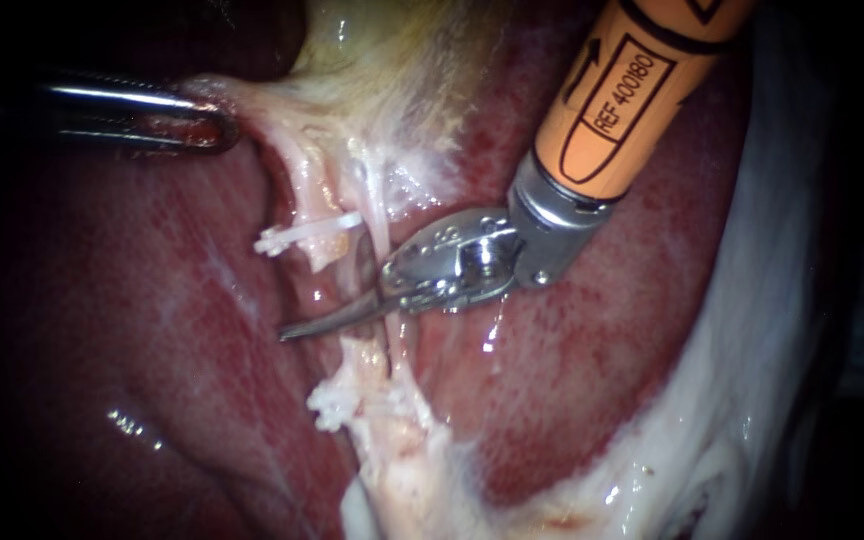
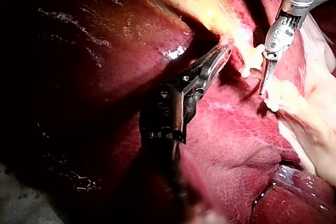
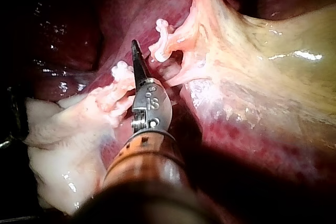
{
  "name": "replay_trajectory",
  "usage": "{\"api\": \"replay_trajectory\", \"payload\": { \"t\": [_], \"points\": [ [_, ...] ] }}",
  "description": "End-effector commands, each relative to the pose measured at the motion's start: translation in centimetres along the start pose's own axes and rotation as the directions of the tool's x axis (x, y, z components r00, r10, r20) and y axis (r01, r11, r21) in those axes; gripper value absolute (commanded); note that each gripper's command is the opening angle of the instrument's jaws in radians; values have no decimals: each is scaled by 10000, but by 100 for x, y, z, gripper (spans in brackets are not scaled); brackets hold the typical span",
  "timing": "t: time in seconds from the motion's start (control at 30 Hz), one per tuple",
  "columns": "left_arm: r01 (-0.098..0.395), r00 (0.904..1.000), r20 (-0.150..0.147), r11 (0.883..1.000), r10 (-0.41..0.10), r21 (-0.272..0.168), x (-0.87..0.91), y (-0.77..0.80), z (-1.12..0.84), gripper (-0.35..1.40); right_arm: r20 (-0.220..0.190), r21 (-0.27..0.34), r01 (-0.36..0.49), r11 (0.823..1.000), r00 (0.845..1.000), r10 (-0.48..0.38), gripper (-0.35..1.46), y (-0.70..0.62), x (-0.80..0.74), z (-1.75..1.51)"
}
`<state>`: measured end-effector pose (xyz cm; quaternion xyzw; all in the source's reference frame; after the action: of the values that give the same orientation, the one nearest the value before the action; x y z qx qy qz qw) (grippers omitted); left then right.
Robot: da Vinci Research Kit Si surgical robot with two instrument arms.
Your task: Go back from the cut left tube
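The left tube is cut in two. Its upper stump (image 1: 314, 215) carries a white clip (image 1: 302, 233), and its lower stump (image 1: 367, 400) carries white clips (image 1: 335, 402). My right instrument (image 1: 297, 328), on an orange shaft, has its thin blades shut and lying in the gap between the stumps. A thin pale strand (image 1: 377, 225) crosses behind the blades. In the right wrist view the blade tip (image 3: 135, 45) lies between the clipped ends (image 3: 163, 40) (image 3: 122, 71). My left instrument (image 1: 222, 130) (image 2: 223, 51) is shut on the gallbladder's pale edge (image 1: 252, 95).
Dark red liver (image 1: 102, 330) lies on both sides of the tubes. The yellowish gallbladder (image 1: 402, 60) rises above them. Pale white tissue (image 1: 782, 300) borders the liver at the right and runs under the lower stump.
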<state>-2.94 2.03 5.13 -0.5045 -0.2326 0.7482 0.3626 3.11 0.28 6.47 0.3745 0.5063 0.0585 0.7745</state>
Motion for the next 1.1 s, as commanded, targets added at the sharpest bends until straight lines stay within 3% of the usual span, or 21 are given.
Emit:
{"api": "replay_trajectory", "payload": {
  "t": [0.03, 0.07, 0.13, 0.23, 0.43, 0.5, 0.57, 0.67, 0.77, 0.87, 1.1],
  "points": [
    [-1, 10000, 2, 10000, 1, -1, 0, 0, 0, -35, -62, -34, 6, 10000, 10000, -6, -11, 0, 0, -1],
    [-1, 10000, 2, 10000, 1, -2, 0, 0, -1, -35, -92, -32, 6, 10000, 10000, -7, 25, 1, 0, 0],
    [-2, 10000, 3, 10000, 2, -4, 0, 0, -1, -35, -156, -54, 9, 10000, 9999, -10, 79, 1, 1, 1],
    [-4, 10000, 4, 10000, 4, -10, 0, -1, -1, -35, -236, -346, -58, 9994, 9997, 50, 116, -1, 1, 1],
    [-7, 10000, 6, 10000, 7, -18, -1, -3, -1, -35, -283, -632, -90, 9980, 9996, 72, 126, -10, -6, -10],
    [-9, 10000, 8, 10000, 9, -24, -1, -4, -2, -35, -425, -1496, -113, 9887, 9991, 50, 136, -20, -13, -21],
    [-11, 10000, 8, 10000, 11, -26, -1, -5, -2, -35, -648, -3019, -208, 9531, 9979, 13, 145, -34, -22, -37],
    [-15, 10000, 9, 10000, 15, -27, -2, -6, -1, -35, -511, -3770, 211, 9260, 9977, -436, 145, -55, -33, -63],
    [-18, 10000, 8, 10000, 18, -27, -3, -7, -1, -35, -95, -4382, 979, 8935, 9935, -1135, 145, -72, -39, -90],
    [-21, 10000, 9, 10000, 21, -29, -3, -8, -1, -35, 153, -4840, 1203, 8668, 9915, -1291, 145, -86, -43, -118],
    [-29, 10000, 8, 10000, 29, -26, -5, -10, 0, -35, 1471, -5483, 1697, 8189, 9835, -1053, 145, -97, -41, -170]
  ]
}}
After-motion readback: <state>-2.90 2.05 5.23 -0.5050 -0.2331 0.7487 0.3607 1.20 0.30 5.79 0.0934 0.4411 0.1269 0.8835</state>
